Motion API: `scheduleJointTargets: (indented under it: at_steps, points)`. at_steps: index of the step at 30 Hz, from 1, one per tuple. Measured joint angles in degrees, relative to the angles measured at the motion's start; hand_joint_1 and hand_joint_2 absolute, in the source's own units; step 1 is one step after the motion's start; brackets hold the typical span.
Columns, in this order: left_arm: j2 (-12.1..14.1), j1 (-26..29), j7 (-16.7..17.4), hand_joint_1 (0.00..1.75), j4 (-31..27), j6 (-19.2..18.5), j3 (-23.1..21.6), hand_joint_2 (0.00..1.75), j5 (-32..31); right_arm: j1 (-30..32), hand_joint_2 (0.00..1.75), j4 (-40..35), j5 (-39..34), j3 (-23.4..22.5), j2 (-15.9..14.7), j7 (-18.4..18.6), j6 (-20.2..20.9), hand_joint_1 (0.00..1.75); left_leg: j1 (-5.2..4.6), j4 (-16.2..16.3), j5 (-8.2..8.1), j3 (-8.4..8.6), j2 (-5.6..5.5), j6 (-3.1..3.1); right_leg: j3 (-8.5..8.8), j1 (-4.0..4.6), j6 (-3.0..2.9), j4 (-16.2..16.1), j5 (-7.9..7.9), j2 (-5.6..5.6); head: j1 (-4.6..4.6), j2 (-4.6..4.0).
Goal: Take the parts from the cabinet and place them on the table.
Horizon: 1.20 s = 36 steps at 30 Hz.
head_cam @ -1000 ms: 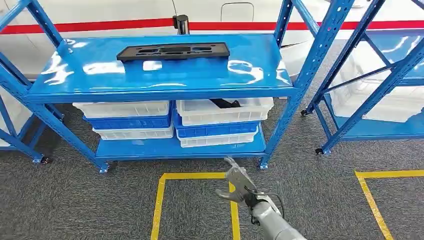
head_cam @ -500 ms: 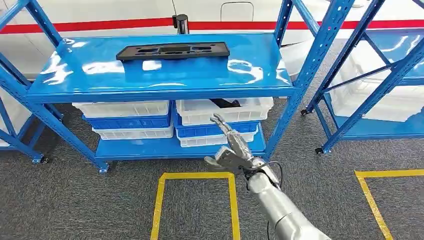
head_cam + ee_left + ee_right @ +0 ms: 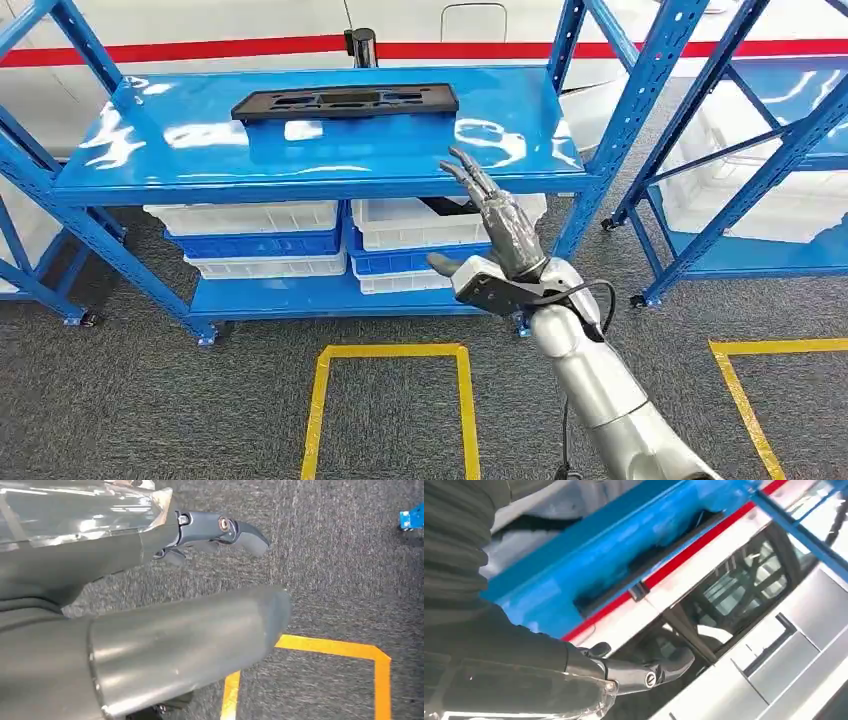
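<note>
Right hand (image 3: 497,250), fingers spread and empty, is reaching toward black tray (image 3: 346,102) at 11 o'clock, risking clipping shelf edge (image 3: 320,187).

Yellow floor tape (image 3: 392,352) on grey carpet (image 3: 150,400).
</note>
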Motion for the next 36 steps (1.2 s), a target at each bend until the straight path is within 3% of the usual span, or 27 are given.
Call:
scheduleJointTargets:
  at_steps: [7, 12, 18, 36]
  points:
    - [-0.7, -0.9, 1.7, 0.00, 0.0, 0.3, -2.7, 0.00, -2.9, -12.7, 1.75, -1.1, 5.4, 2.3, -0.4, 11.2, 5.2, 0.00, 0.00, 0.0, 0.09, 0.00, -0.03, 0.02, 0.00, 0.00, 0.00, 0.0, 0.02, -0.02, 0.02, 0.00]
    - [-1.0, -2.2, 3.4, 0.00, 0.0, 0.7, -5.1, 0.00, -4.6, -19.8, 1.75, 1.0, 8.4, 4.9, 1.6, 15.9, 6.5, 0.00, 0.01, 0.0, 0.09, -0.05, 0.00, 0.02, 0.00, 0.00, 0.01, 0.1, 0.02, -0.01, 0.00, 0.00]
    - [-1.7, -3.1, 3.6, 0.00, 0.0, 0.5, -7.2, 0.00, -5.1, -23.1, 1.75, 6.2, 10.1, 8.5, 6.4, 16.9, 5.8, 0.00, 0.02, 0.0, 0.09, -0.08, -0.05, 0.02, -0.08, 0.02, 0.01, 0.1, 0.01, -0.02, 0.02, 0.00]
    - [-1.7, -3.1, 3.6, 0.00, 0.0, 0.9, -7.8, 0.00, -4.3, -24.0, 1.75, 7.6, 9.0, 9.6, 8.2, 17.6, 7.2, 0.00, -0.03, 0.0, 0.09, -0.13, -0.11, 0.02, -0.16, 0.01, 0.01, 0.1, 0.01, -0.02, 0.02, 0.00]
